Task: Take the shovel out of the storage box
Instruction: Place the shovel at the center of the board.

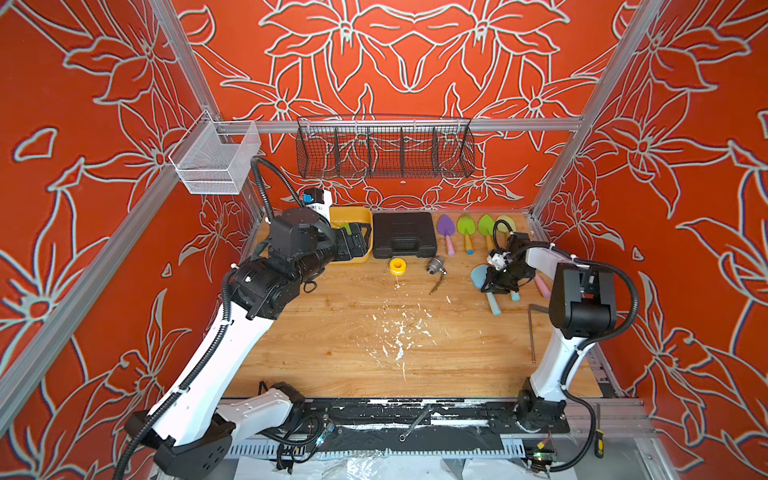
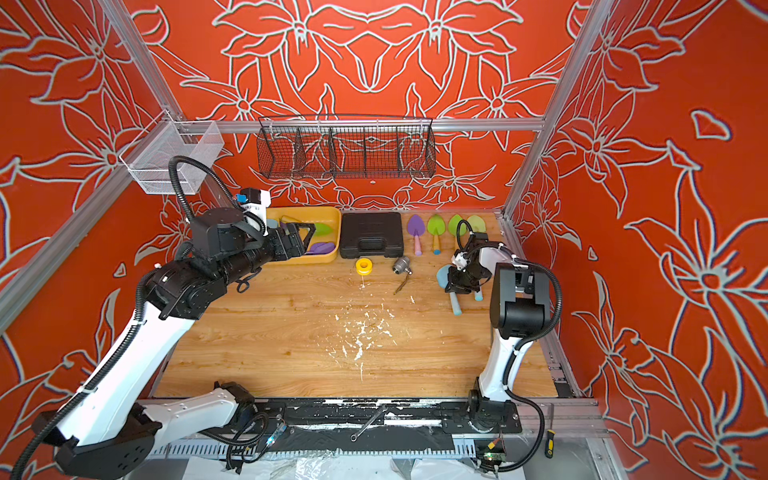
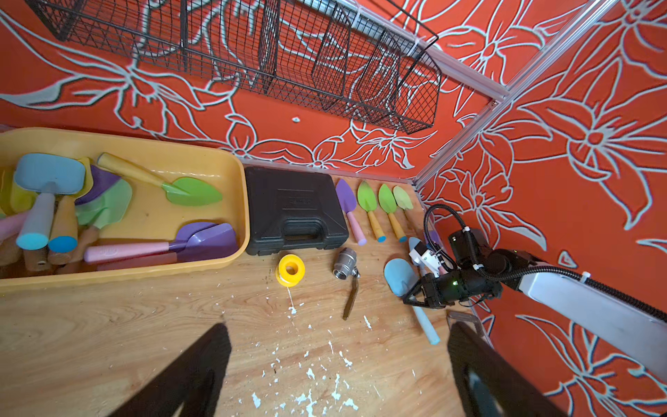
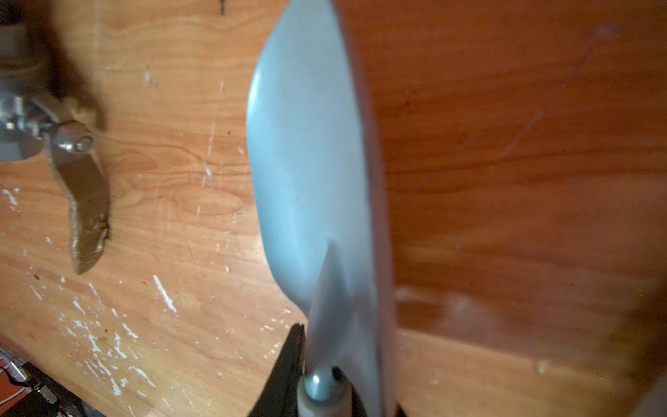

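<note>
Top views both take in the whole table [image 1: 311, 357], but the left arm covers much of the box [image 2: 320, 214] at the far left. Only the left wrist view shows what lies in it: a heap of shovels [image 3: 48, 173] at one end, a green trowel [image 3: 191, 191] alone by the far wall, and a purple shovel [image 3: 213, 242] along the near wall. They look to me like light, stiff plastic, smooth on the blade and apt to slip there. The round pink handle [image 3: 126, 251] of the purple one lies clear, so it seems the place to take hold. The left gripper [image 2: 311, 239] hangs high over the bare table in front of the box with its fingers [image 3: 202, 361] wide apart and nothing between them. Out on the right, the right gripper [image 1: 491, 284] is clamped on a blue shovel [image 1: 478, 276]. Only the right wrist view, blurred as it is, shows the bite at the neck, just behind the blade.
</note>
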You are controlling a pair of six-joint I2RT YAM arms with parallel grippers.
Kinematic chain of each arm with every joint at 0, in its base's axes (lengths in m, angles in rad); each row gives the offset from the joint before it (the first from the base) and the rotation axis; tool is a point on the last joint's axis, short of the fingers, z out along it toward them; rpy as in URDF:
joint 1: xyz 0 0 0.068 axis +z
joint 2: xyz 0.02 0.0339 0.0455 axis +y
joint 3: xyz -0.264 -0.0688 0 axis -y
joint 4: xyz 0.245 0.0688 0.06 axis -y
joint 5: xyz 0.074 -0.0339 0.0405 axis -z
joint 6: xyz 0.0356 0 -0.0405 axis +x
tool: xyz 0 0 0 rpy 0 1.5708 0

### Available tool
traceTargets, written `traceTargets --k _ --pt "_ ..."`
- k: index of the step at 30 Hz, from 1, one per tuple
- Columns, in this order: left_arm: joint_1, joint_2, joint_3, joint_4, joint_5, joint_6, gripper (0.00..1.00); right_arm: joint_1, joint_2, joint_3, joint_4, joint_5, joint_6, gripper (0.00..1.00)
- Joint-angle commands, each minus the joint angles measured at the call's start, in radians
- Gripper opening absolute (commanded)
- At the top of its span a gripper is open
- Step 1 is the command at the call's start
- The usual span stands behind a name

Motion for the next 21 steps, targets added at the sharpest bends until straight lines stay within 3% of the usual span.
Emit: traceTargets --k 1,5,10,13,21 --pt "0.005 0.003 -0.002 0.007 -0.016 0.009 0.95 -0.002 0.026 0.036 0.009 0.052 -0.009 0.02" --pt "0.005 0.011 -0.001 0.011 -0.007 0.008 0.95 -0.001 0.047 0.061 0.021 0.074 -0.001 0.15" --pt "0.005 0.027 -0.001 0.014 0.011 -0.002 0.95 -0.002 0.091 0.105 -0.002 0.098 -0.007 0.40" --pt "0.005 0.030 -0.004 0.014 0.016 -0.008 0.95 -0.001 0.091 0.116 -0.012 0.123 -0.006 0.48" --pt "0.005 0.034 -0.020 0.025 0.022 -0.018 0.94 0.026 0.007 0.095 -0.043 0.162 0.014 0.54"
